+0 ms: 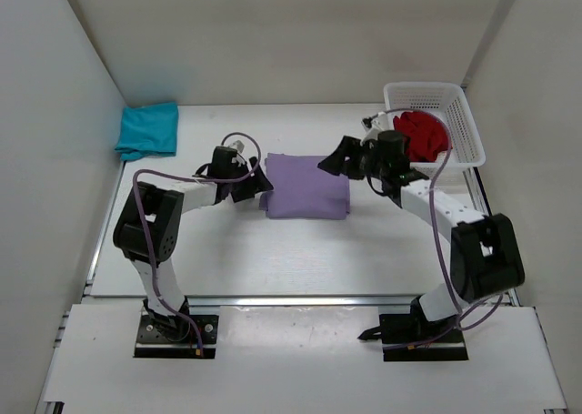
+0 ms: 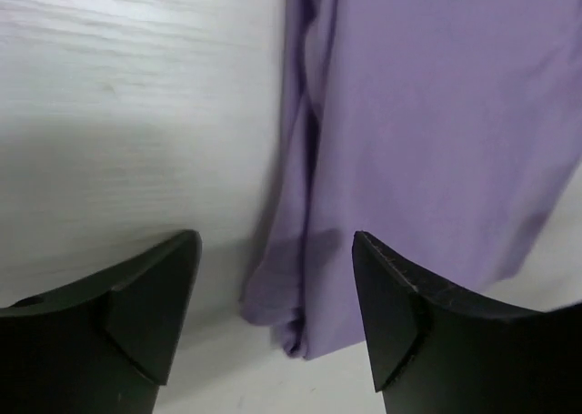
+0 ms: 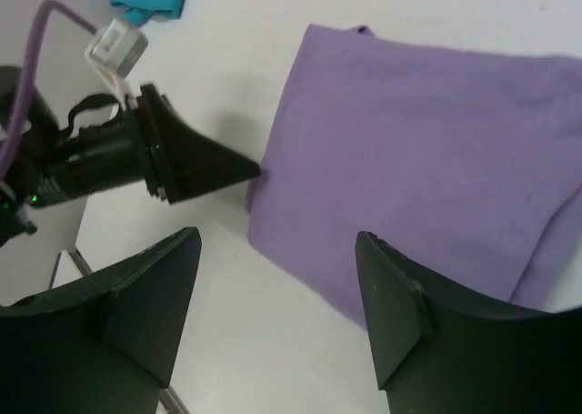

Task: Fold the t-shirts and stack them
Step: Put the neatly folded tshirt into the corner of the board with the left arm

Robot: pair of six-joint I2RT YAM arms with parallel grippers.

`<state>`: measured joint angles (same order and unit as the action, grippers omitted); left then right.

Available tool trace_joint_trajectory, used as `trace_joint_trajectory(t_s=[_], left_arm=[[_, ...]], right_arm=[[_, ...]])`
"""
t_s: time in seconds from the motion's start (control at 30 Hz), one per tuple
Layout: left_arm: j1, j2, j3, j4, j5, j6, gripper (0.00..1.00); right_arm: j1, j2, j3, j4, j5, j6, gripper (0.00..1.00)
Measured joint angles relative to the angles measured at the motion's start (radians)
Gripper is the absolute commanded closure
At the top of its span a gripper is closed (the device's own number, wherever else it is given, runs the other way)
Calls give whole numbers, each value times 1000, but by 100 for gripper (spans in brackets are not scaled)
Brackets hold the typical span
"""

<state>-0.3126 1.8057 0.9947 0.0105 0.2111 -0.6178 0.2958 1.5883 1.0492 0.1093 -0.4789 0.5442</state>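
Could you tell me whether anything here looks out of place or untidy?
Nothing is damaged. The purple shirt is folded, but its corner by the left claw is bunched and wrinkled, not flat. The red shirt lies crumpled in the basket, not yet folded.

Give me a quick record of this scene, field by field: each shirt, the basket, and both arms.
teal cloth t-shirt: folded, far left of table
pale lavender cloth t-shirt: folded flat, table centre
white plastic mesh basket: far right of table
bright red cloth t-shirt: bunched inside that basket
left arm: jaws open, at lavender shirt's left edge
right arm: jaws open, over its far right corner
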Motion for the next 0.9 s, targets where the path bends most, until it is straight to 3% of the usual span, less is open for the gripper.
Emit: trace_joint_trajectory(t_s=[0.17,0.23,0.33,0.4,0.5,0.67,0.9], left_arm=[[-21,63,9,72,103,-13,13],[-31,109,40,122,151,-33,18],[-55,214,101,233,241,-88,46],[-71,286,141,289,280,-127,73],[-87,377,216,340,333,-198,97],[-98,480,469,247,324,-217,100],[-21,592,1030,-13,336,-179,100]], right_arm=[[7,-160,-273,110,-14,56,32],[18,-196,-359,120,-26,66,31],[16,-237,-459,137,-51,82,32],[2,-261,-499,145,-62,85,32],[-12,-309,-541,157,-66,91,32],[-37,-386,-598,192,-89,111,32],[-44,-423,-626,192,-104,111,33]])
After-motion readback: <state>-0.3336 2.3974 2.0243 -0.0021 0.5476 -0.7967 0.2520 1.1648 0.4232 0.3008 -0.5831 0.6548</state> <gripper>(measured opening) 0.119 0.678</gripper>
